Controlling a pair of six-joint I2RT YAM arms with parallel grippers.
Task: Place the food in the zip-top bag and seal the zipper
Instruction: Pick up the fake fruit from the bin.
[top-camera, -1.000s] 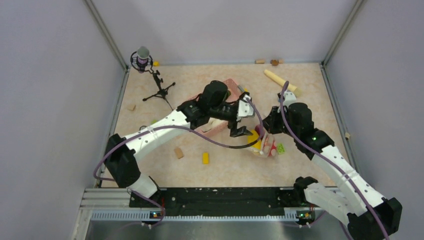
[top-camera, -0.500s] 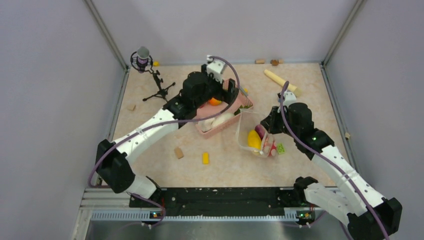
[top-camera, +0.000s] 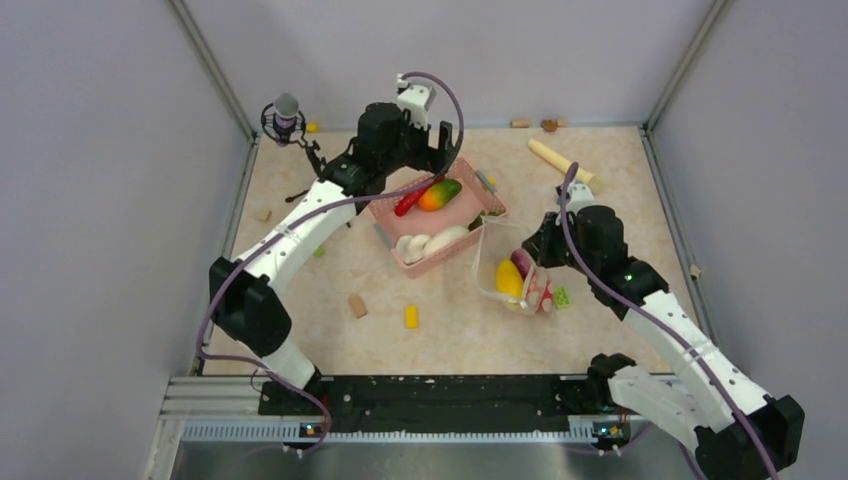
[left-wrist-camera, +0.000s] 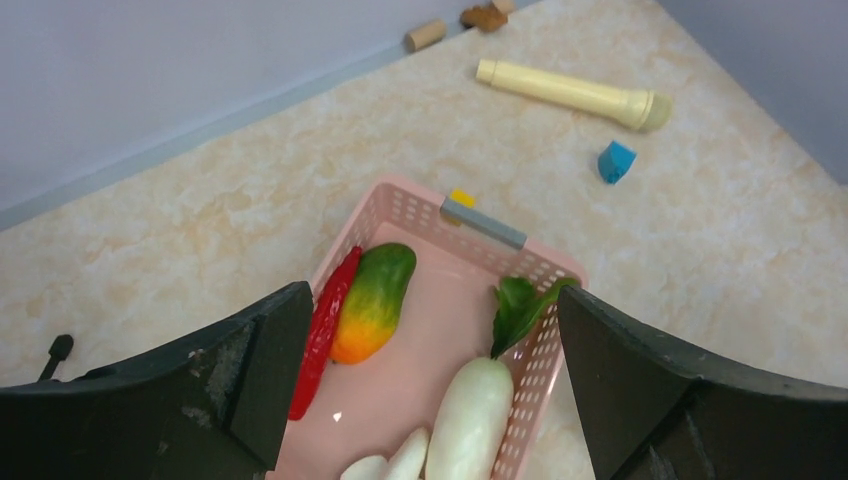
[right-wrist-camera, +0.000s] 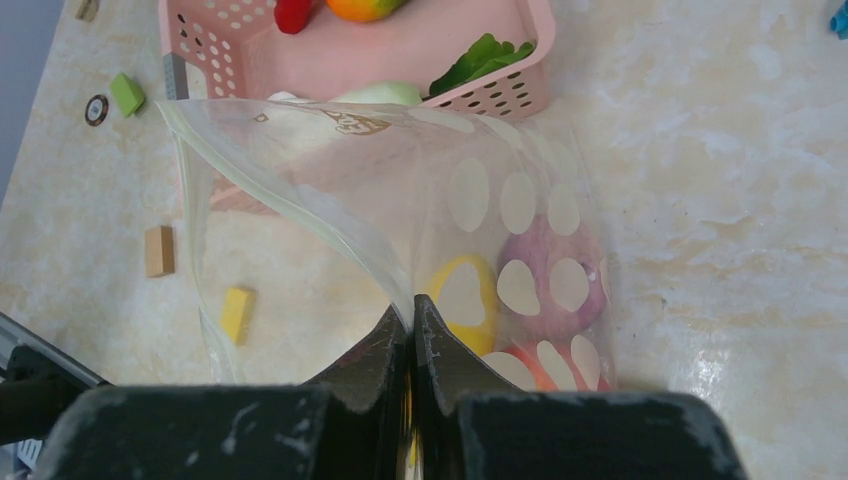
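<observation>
**Caller:** Right, your left gripper (left-wrist-camera: 430, 300) hangs over the far side of the pink basket (left-wrist-camera: 398, 205), jaws spread wide apart with nothing held between them.

**Spotter:** And under it, in the basket, you have the red chili (left-wrist-camera: 322, 330) lying against the orange-green mango (left-wrist-camera: 375, 300). The white pieces (left-wrist-camera: 470, 415) are at the other end, one topped with a green leaf.

**Caller:** Over to your right gripper (right-wrist-camera: 412, 322): fingers pressed together, clamped on the upper edge of the zip-top bag (right-wrist-camera: 480, 200). It holds that edge up, so the mouth gapes toward the basket.

**Spotter:** The bag rests on the desk (top-camera: 600, 190) just beside the basket's corner. Through the dotted plastic you can see the yellow mango (right-wrist-camera: 480, 335) and the purple onion (right-wrist-camera: 545, 250) side by side.

**Caller:** And the zipper (right-wrist-camera: 285, 205) runs along that open mouth, not pressed shut.
</observation>
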